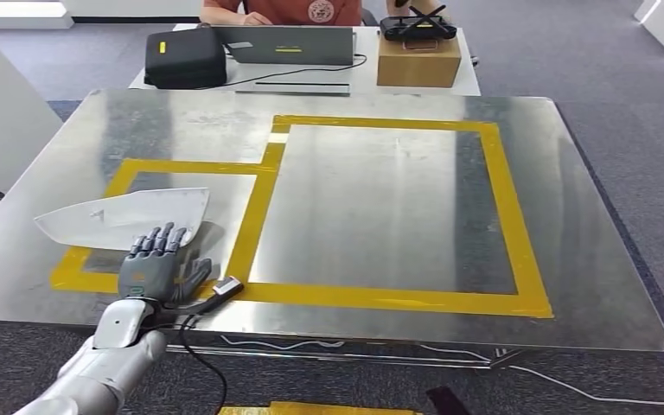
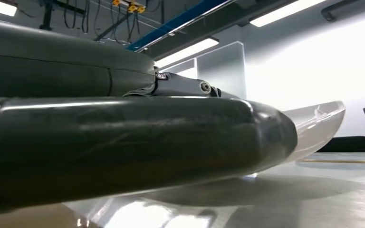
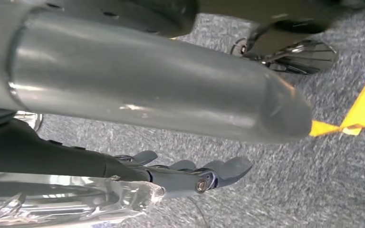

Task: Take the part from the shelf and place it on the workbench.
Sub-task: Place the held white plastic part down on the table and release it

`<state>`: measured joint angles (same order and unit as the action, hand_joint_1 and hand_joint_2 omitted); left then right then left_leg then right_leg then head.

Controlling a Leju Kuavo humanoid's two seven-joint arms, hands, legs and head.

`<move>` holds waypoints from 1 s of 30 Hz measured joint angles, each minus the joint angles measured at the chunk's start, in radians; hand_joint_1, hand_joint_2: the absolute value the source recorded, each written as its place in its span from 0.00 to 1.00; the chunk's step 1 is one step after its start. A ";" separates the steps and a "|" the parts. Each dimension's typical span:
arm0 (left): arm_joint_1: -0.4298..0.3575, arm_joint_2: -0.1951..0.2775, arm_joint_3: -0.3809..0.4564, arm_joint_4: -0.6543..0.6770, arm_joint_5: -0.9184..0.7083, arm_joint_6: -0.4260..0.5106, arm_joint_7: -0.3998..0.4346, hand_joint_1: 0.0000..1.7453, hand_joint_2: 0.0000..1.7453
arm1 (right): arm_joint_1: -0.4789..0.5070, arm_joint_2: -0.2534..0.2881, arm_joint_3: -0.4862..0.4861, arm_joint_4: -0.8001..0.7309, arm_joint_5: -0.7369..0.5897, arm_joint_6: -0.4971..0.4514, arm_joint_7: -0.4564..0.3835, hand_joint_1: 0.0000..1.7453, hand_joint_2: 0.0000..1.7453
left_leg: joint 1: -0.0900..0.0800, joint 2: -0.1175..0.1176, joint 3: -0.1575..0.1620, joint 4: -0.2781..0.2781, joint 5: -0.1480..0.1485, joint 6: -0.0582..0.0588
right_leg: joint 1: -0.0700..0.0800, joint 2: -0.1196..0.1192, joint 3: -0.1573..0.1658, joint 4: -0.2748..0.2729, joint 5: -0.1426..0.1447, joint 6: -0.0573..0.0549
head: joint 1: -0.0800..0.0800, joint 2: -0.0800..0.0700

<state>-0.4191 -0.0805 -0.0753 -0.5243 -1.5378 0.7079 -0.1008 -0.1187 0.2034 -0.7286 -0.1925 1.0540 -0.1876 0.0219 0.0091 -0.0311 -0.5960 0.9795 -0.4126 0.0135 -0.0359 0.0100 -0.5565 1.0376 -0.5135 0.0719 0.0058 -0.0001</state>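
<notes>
The left hand [image 1: 151, 264] lies palm down on the bench [image 1: 380, 216], its fingers [image 1: 157, 242] stretched forward and slightly spread, their tips at the near edge of the white part [image 1: 125, 216]; whether they touch it or stop just short cannot be told, and they grip nothing. In the left wrist view the thick dark thumb [image 2: 138, 147] stretches low over the shiny surface, with the part [image 2: 321, 121] curving up just past its tip. The part, a thin curved white shell, lies flat on the bench across the left edge of the smaller yellow-taped rectangle [image 1: 251, 212], beside the larger taped rectangle. The right hand [image 3: 190, 175] hangs over grey carpet [image 3: 275, 190], its fingers [image 3: 228, 167] loosely extended and holding nothing, near a strip of yellow floor tape [image 3: 361, 107]. Beyond the bench stands a white desk [image 1: 467, 78] carrying a black bag [image 1: 186, 59], a laptop [image 1: 290, 45] and a cardboard box [image 1: 418, 60], with a person [image 1: 281, 10] seated behind it.
</notes>
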 joint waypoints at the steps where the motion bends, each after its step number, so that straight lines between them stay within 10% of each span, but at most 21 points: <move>1: -0.001 0.001 0.003 0.000 0.000 0.000 0.000 0.00 0.00 | -0.001 0.000 0.000 0.000 0.000 -0.001 0.003 0.00 0.00 | 0.000 -0.002 -0.006 0.008 0.000 -0.008 | 0.000 0.003 0.017 -0.031 0.006 -0.005 | 0.000 0.000; 5: 0.002 0.008 0.010 0.001 0.000 0.000 0.002 0.00 0.00 | 0.001 0.002 -0.002 0.000 0.000 -0.003 0.010 0.00 0.00 | 0.002 -0.001 -0.024 0.023 0.000 -0.031 | 0.005 0.002 0.003 -0.026 0.020 -0.043 | -0.001 0.000; 11: 0.004 0.009 0.012 0.001 0.000 0.000 0.002 0.00 0.00 | 0.002 0.002 -0.007 0.000 0.000 -0.003 0.011 0.00 0.00 | 0.004 0.021 -0.108 0.304 -0.190 -0.040 | 0.013 -0.016 -0.054 -0.025 0.062 -0.068 | -0.010 0.000; 17: -0.008 0.007 0.012 0.001 0.000 0.000 0.002 0.00 0.00 | 0.000 0.003 -0.012 0.000 0.000 -0.003 0.010 0.00 0.00 | -0.011 0.026 0.108 0.011 -0.118 -0.006 | 0.020 -0.018 -0.093 -0.026 0.109 -0.050 | -0.010 0.000; 21: 0.000 0.007 0.013 0.002 0.000 0.000 0.002 0.00 0.00 | 0.002 0.003 -0.014 0.001 0.000 -0.004 0.013 0.00 0.00 | -0.014 0.029 0.086 -0.006 -0.080 0.012 | 0.016 -0.017 -0.108 -0.023 0.108 -0.027 | -0.009 0.000; 26: 0.010 0.006 0.015 0.005 0.000 -0.001 0.002 0.00 0.00 | 0.002 0.003 -0.017 0.001 0.000 -0.004 0.019 0.00 0.00 | -0.017 0.031 0.013 -0.009 -0.020 0.027 | 0.016 -0.013 -0.174 0.244 -0.086 -0.021 | -0.005 0.000; 28: 0.014 0.006 0.015 0.008 0.000 -0.001 0.002 0.00 0.00 | 0.004 0.003 -0.018 0.001 0.000 -0.004 0.021 0.00 0.00 | -0.019 0.031 -0.017 -0.007 0.002 0.025 | 0.017 -0.013 -0.130 0.243 -0.052 -0.022 | -0.005 0.000; 30: 0.016 0.006 0.016 0.011 0.000 -0.001 0.002 0.00 0.00 | 0.003 0.003 -0.018 0.001 0.000 -0.005 0.022 0.00 0.00 | -0.021 0.031 -0.039 -0.002 0.019 0.019 | 0.017 -0.012 -0.022 0.112 -0.015 -0.026 | -0.005 0.000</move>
<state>-0.4034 -0.0744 -0.0597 -0.5136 -1.5373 0.7070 -0.0985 -0.1161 0.2060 -0.7466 -0.1917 1.0545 -0.1923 0.0441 -0.0118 -0.0005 -0.6348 0.9776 -0.3940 0.0327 -0.0184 -0.0022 -0.5787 1.1498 -0.5284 0.0460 0.0011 0.0000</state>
